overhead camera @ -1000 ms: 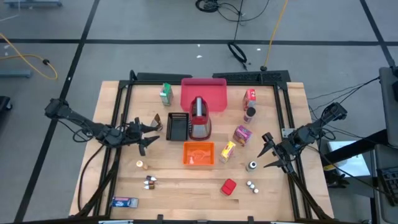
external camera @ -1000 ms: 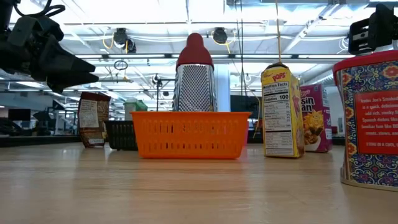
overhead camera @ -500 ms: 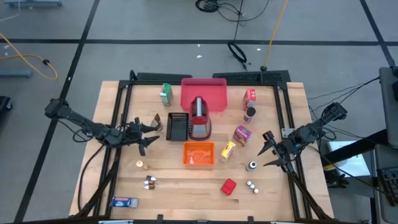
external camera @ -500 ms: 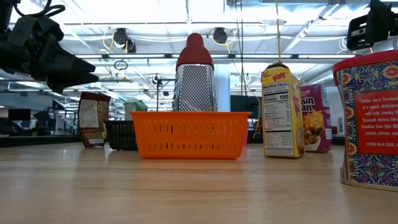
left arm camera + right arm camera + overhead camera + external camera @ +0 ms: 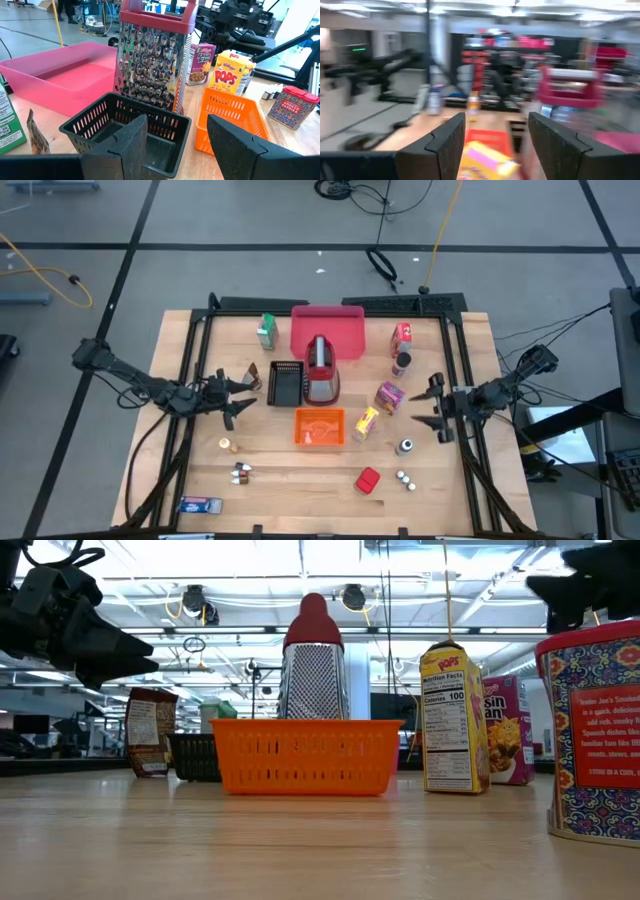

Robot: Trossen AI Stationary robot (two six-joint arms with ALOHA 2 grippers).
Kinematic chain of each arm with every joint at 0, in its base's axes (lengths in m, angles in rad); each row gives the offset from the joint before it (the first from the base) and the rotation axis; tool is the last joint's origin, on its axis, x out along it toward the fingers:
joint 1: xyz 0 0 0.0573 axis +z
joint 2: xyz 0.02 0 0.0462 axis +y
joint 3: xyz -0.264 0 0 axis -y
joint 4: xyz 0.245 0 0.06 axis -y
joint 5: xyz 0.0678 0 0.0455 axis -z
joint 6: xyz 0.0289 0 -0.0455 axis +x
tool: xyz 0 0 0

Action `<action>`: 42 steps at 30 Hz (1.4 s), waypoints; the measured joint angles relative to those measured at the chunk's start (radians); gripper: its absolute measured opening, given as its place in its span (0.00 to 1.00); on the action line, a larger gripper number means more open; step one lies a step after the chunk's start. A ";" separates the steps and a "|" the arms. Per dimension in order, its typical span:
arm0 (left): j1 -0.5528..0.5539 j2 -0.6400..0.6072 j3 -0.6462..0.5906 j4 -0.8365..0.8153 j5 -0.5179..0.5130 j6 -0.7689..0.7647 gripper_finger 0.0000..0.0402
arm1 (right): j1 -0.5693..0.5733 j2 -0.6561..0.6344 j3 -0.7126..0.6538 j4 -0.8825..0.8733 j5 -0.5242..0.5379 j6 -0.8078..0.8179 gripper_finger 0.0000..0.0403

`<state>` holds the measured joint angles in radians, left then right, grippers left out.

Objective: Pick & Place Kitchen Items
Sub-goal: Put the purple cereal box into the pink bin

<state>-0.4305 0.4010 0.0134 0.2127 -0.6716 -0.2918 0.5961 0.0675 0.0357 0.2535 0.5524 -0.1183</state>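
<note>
- We see the left gripper (image 5: 240,393) hanging over the left part of the worktop (image 5: 190,470), just beside the black basket (image 5: 285,383); its fingers (image 5: 131,145) stand apart and hold nothing.
- In the left wrist view, the black basket sits right ahead of those fingers, with the red-and-silver grater (image 5: 152,57) upright behind it and the pink tray (image 5: 55,70) beyond.
- The right gripper (image 5: 434,406) hangs above the right side of the worktop, near the purple carton (image 5: 389,396); its fingers (image 5: 445,145) are spread and empty.
- The orange basket (image 5: 319,427) lies in the middle, in front of the grater, and the yellow packet (image 5: 366,422) stands just beside it on the right.
- A green carton (image 5: 266,331) stands left of the pink tray; a red carton (image 5: 402,334) and a dark bottle (image 5: 401,363) stand to its right.
- A small brown packet (image 5: 254,370) stands left of the black basket.
- Near the front edge we find a blue carton (image 5: 200,505) at the left, tiny shakers (image 5: 241,472) a little farther in, a red box (image 5: 367,480) right of centre and three small white-capped shakers (image 5: 404,479) next to it.
- A round tin (image 5: 405,446) sits below the right gripper's side, apart from it; in the low view the red box looms large at the right edge.
</note>
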 joint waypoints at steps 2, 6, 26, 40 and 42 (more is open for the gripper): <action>0.000 0.000 0.000 0.000 0.000 0.000 0.52 | 0.000 0.010 0.000 0.010 0.117 0.006 0.52; 0.000 0.000 0.000 0.000 0.000 0.000 0.52 | 0.000 0.052 0.006 0.012 0.308 0.048 0.52; 0.000 0.000 0.000 0.001 -0.006 0.000 0.52 | -0.056 0.513 0.100 0.008 0.385 0.275 0.52; 0.000 0.000 0.000 0.001 -0.015 0.000 0.52 | -0.056 0.599 0.153 0.000 0.359 0.319 0.67; 0.000 0.000 0.000 0.001 -0.015 0.000 0.52 | -0.056 0.599 0.153 -0.001 0.359 0.319 0.69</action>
<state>-0.4305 0.4008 0.0132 0.2138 -0.6861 -0.2916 0.5404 0.6662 0.1890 0.2521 0.9112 0.2005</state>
